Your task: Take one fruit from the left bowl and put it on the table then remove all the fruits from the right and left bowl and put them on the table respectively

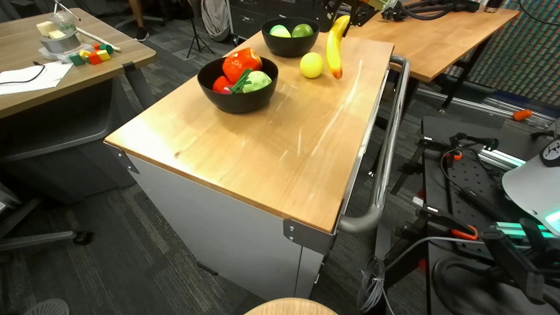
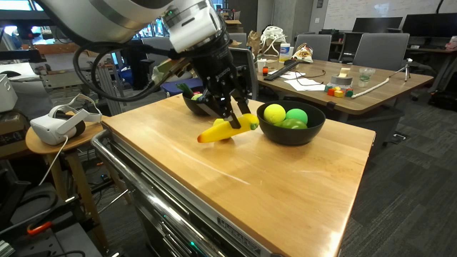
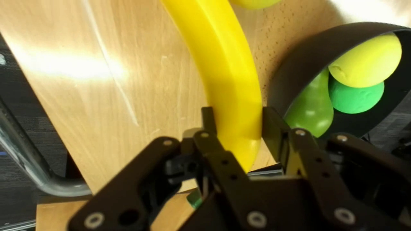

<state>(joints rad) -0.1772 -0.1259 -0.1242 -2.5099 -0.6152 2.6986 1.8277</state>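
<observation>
1. Wrist view: my gripper (image 3: 237,120) pinches the banana (image 3: 229,70) close to one end, a jaw on either flank.
2. In an exterior view the banana slants out over the table (image 2: 285,185), just beside the greener bowl (image 2: 291,137); whether its reddish tip touches down, I can't tell.
3. I take it for a toy: light, stiff, hard to bruise, but smooth enough to slip. Gripped this near the stalk, I expect it could swivel between the jaws; nearer the middle would likely balance better.
4. In an exterior view I find a sliver of table between the banana and the loose yellow fruit (image 1: 311,65); in an exterior view the banana covers most of that fruit (image 2: 219,121).
5. Only the wrist view shows me clearly the neck of the pear (image 3: 310,109). That view leaves out the other bowl (image 1: 240,103), whose red pepper (image 1: 242,62) I see plainly in an exterior view.
</observation>
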